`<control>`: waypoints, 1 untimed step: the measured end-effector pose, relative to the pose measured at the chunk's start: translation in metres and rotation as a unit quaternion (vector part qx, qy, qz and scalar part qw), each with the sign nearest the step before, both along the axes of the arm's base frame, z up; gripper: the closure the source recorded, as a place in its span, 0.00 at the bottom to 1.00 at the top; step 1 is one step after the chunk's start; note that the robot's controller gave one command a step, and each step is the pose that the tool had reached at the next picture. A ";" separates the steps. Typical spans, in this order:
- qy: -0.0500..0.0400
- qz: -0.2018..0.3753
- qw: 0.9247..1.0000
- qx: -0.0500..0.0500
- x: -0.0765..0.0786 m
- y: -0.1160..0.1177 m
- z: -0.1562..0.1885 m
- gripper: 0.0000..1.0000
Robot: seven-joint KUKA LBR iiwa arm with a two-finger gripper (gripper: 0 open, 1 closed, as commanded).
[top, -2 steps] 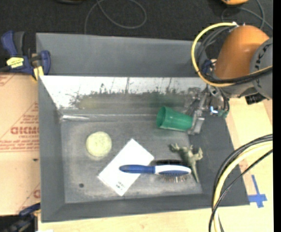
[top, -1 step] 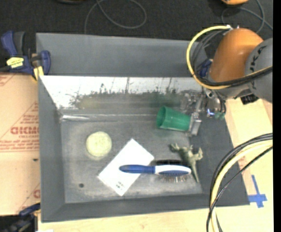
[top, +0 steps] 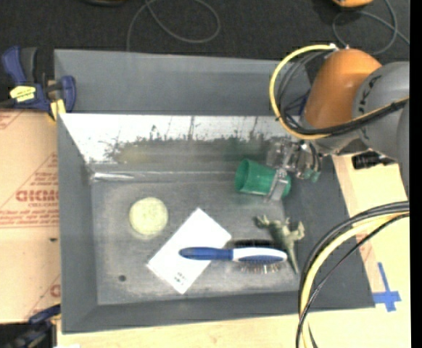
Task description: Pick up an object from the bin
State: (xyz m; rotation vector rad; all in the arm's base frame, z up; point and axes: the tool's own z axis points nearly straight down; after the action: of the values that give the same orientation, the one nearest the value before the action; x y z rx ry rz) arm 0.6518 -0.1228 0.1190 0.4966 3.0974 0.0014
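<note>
Grey bin holds green cup at back right, pale round disc, white card, blue-and-white brush across card's corner, small olive figure beside brush head. Pincer at cup's right edge; wide or narrow, cannot tell, partly hidden.

Moderate, even light falls from above. The sloping far wall of the bin throws back a pale, streaky glare in the upper middle. The floor below is dull grey, with faint, soft shadows.
</note>
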 end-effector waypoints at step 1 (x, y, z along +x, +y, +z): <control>0.004 0.006 1.000 -0.001 -0.006 0.009 -0.051 0.00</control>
State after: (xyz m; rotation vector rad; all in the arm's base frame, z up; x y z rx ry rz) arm 0.6455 -0.1140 0.0681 0.4804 3.1087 -0.0025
